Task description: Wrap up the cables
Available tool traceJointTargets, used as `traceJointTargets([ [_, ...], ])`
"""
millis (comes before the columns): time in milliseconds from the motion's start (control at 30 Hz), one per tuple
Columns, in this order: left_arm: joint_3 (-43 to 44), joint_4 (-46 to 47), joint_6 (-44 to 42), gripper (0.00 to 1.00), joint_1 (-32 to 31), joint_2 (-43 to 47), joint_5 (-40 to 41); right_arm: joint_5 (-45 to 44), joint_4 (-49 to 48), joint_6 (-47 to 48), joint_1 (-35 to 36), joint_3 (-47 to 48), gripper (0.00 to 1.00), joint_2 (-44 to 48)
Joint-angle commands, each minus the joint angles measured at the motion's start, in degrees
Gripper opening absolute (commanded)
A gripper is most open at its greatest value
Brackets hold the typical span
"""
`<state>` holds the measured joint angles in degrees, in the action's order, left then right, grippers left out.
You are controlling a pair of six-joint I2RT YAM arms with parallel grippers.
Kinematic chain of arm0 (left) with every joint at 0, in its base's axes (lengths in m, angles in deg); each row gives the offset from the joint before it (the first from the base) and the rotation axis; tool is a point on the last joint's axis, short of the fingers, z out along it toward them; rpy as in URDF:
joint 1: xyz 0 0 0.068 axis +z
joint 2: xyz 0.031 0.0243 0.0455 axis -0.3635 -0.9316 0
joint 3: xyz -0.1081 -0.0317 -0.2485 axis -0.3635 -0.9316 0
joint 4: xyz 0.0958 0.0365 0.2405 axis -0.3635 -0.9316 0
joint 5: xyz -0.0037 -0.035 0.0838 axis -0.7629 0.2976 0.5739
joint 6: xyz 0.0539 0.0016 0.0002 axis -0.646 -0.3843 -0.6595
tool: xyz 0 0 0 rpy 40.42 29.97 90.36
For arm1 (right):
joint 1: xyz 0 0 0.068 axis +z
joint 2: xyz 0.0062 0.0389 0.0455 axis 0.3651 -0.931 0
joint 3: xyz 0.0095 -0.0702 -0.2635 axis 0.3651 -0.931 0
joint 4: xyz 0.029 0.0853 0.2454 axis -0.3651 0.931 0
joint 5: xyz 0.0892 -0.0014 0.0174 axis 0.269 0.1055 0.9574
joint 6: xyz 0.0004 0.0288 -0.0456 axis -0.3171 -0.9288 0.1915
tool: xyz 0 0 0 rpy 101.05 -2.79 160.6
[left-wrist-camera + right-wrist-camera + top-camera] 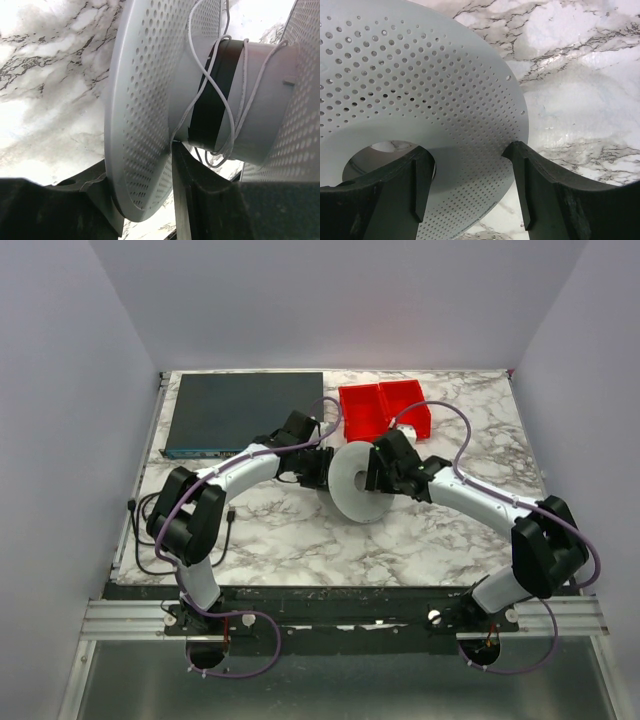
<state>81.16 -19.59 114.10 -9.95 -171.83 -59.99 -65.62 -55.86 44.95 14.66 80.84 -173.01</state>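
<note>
Loosely, cables looped round spool hub, just beyond left claw

Marble table. 2 red bins set at far edge; dark flat box far left; black cords at left edge.

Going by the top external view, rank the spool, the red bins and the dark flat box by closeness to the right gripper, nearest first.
1. Spool: directly at the right gripper, on its left.
2. Red bins: just behind it, toward the table's far edge.
3. Dark flat box: far-left corner, beyond the left arm.
</note>
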Motion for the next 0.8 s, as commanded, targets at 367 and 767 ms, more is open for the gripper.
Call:
traceJointTargets([
  [367,-3.7,-3.9,-5.0,0.53,3.0,4.8,6.1,-3.4,3.4,-2.0,0.0,3.5,0.69,-6.0],
  [767,-4.7,-4.0,-3.2,0.58,3.9,5.4,3.8,-3.8,4.5,-3.2,0.0,6.4,0.68,-7.9],
])
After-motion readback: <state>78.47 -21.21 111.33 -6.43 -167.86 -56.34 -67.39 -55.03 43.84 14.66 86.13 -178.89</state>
